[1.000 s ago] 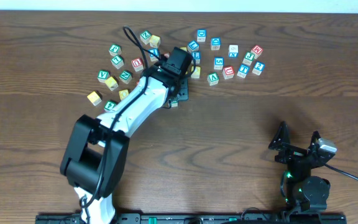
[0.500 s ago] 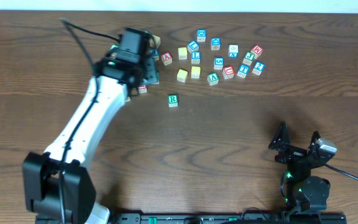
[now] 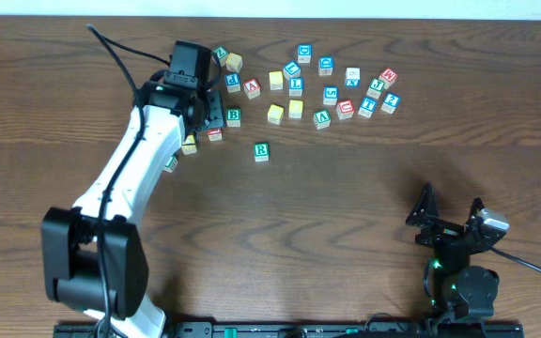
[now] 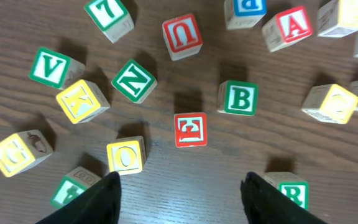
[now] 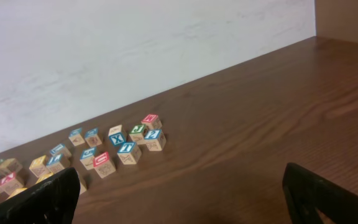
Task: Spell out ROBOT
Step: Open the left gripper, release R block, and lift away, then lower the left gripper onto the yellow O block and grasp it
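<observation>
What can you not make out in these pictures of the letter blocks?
- Left wrist view: the left claw finger hides half of the green block at bottom left, so its letter is unreadable.
- Overhead view: the left arm covers part of a yellow block.
- Right wrist view: the leftmost blocks are too small to read, and the right claw finger cuts them off.
</observation>
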Controlling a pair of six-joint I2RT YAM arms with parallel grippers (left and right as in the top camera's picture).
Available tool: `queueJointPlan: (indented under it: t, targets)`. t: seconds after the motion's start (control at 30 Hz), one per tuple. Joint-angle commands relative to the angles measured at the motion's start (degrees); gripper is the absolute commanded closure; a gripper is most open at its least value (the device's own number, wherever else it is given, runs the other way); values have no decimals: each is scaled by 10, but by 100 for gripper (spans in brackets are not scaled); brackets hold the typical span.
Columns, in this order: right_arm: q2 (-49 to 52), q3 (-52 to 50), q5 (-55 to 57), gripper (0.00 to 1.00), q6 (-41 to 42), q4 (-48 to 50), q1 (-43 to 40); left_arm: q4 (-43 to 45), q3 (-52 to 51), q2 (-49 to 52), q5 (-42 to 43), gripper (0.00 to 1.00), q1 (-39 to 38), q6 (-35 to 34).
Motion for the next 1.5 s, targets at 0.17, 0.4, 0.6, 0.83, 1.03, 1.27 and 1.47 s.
queueJointPlan:
  t: [0.17, 0.4, 0.6, 0.83, 1.03, 1.27, 1.47]
  targets:
    - [-2, -1, 1, 1, -8, -2, -5, 9, -3, 19, -4, 37, 2, 11]
    - [-2, -1, 1, 1, -8, -2, -6, 10, -4, 19, -4, 37, 5, 11]
    - [-2, -1, 1, 1, -8, -2, -5, 3, -4, 27, -4, 37, 18, 11]
    - [-2, -1, 1, 1, -8, -2, -6, -5, -4, 61, -4, 37, 38, 11]
    - [-2, -1, 1, 1, -8, -2, -6, -15, -4, 87, -3, 37, 54, 11]
    - [-2, -1, 1, 1, -8, -2, -5, -14, -4, 102, -3, 37, 57, 11]
    - [-2, -1, 1, 1, -8, -2, -5, -6, -4, 120, -3, 37, 57, 9]
